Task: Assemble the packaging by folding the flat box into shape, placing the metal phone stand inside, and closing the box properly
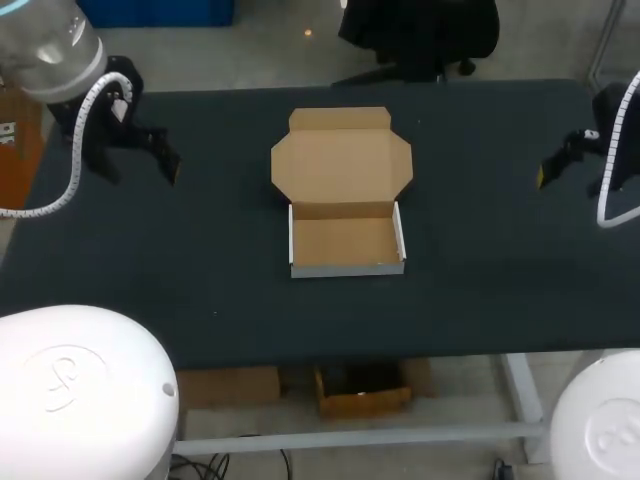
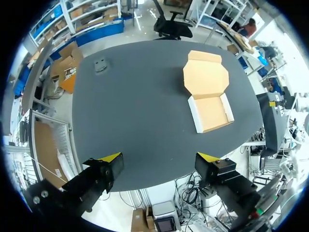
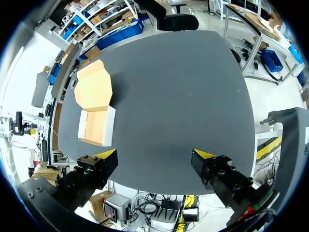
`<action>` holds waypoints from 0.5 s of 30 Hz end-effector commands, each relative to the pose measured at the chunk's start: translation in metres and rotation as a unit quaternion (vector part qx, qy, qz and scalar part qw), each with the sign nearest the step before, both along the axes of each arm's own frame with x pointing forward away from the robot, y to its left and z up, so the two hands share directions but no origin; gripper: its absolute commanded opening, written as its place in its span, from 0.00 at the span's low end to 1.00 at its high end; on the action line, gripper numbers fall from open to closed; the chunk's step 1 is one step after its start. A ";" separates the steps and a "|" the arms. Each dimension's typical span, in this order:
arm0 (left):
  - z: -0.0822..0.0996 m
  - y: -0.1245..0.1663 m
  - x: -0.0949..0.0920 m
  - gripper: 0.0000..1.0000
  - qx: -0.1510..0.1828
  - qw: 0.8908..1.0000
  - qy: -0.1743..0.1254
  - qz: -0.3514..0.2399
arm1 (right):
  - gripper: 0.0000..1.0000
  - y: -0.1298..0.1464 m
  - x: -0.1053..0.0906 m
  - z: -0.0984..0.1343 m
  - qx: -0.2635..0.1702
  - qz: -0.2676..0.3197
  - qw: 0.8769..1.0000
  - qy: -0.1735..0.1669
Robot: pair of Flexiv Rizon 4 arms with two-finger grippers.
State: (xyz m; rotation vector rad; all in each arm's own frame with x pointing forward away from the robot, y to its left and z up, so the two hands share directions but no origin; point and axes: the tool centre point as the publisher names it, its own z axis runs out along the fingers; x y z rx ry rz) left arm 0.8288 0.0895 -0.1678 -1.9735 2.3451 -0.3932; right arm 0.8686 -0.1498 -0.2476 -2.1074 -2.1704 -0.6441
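Head view: cardboard box (image 1: pixel 347 266) formed, lid left open for loading; left hand (image 2: pixel 158 157) and right hand (image 3: pixel 155 153) released, flanking box.

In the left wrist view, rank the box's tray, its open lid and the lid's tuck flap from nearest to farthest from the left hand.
1. The tray: ahead of the left hand, nearest.
2. The open lid: beyond the tray.
3. The tuck flap: at the lid's far end.
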 end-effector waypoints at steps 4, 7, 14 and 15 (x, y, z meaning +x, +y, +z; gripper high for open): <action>-0.005 0.003 0.011 1.00 0.003 1.000 0.009 0.013 | 1.00 -0.001 0.000 0.002 0.002 0.002 1.000 0.003; -0.006 0.005 0.012 1.00 0.010 1.000 0.006 0.024 | 1.00 -0.001 0.000 0.002 0.002 0.002 1.000 0.003; -0.009 0.008 0.015 1.00 0.014 0.999 0.009 0.032 | 1.00 -0.001 0.000 0.002 0.002 0.002 1.000 0.003; -0.010 0.009 0.016 1.00 0.015 0.999 0.010 0.033 | 1.00 -0.001 0.000 0.002 0.002 0.002 1.000 0.003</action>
